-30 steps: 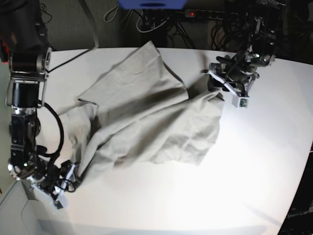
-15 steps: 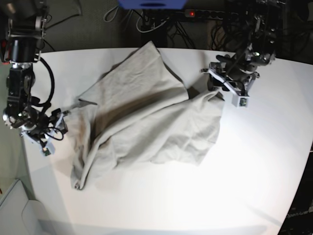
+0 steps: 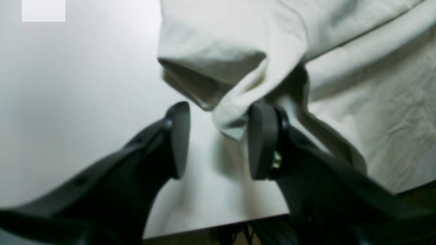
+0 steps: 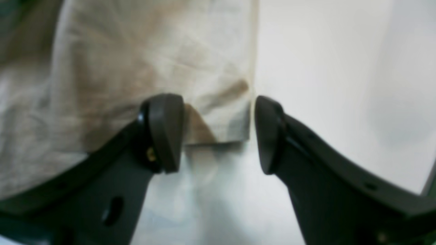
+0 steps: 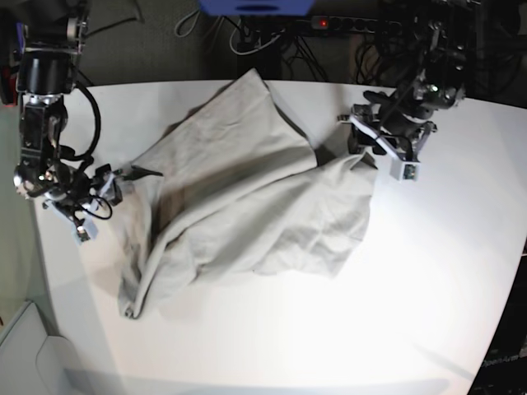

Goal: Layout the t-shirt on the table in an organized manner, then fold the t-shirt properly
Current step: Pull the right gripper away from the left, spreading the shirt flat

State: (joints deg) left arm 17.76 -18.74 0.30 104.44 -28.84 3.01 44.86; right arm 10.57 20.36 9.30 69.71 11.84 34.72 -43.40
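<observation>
- The shirt (image 5: 247, 197) is spread crumpled across the middle of the bench (image 5: 346, 329), its long axis running from the far centre down to the near left.
- The right claw (image 4: 218, 136) is seen open at the shirt's left side, with a hemmed corner lying between the jaws and touching neither.
- The left claw (image 3: 218, 139) is also open, at the shirt's far right edge; a bunched fold hangs between its jaws, close against one of them, but is not pinched.
- Each arm is judged nearest to its own end of the cloth, so a two-point grasp and a pull apart seem called for.
- No brand, label or readable writing is found on the shirt or bench.
</observation>
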